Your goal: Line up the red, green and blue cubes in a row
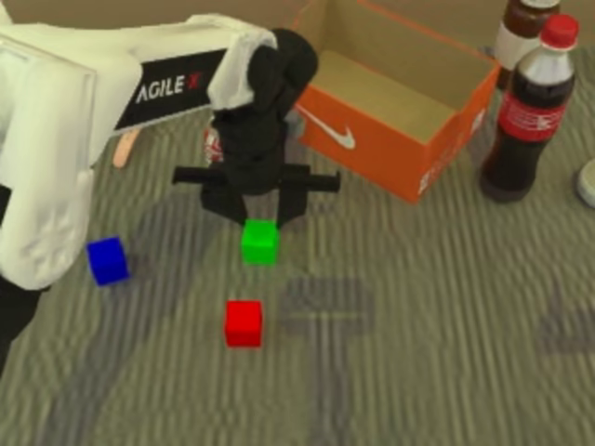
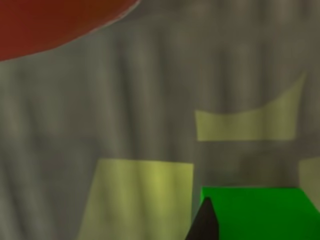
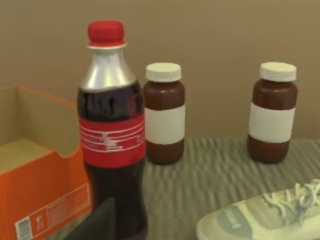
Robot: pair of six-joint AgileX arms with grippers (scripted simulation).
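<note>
The left gripper point(image 1: 257, 216) stands over the green cube point(image 1: 259, 242), seemingly closed around it, so it can now carry it beside the red cube point(image 1: 244, 322).

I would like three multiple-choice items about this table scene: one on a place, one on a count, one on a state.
1. Which cube lies nearest the table's left side?
A. blue
B. green
C. red

2. How many brown jars with white lids does the right wrist view show?
A. one
B. two
C. three

3. The orange shoe box is
A. open
B. closed
C. overturned

Key: 1 A, the blue cube lies left of the green cube and the red cube. 2 B, two brown jars stand there. 3 A, the orange shoe box shows its inside.
</note>
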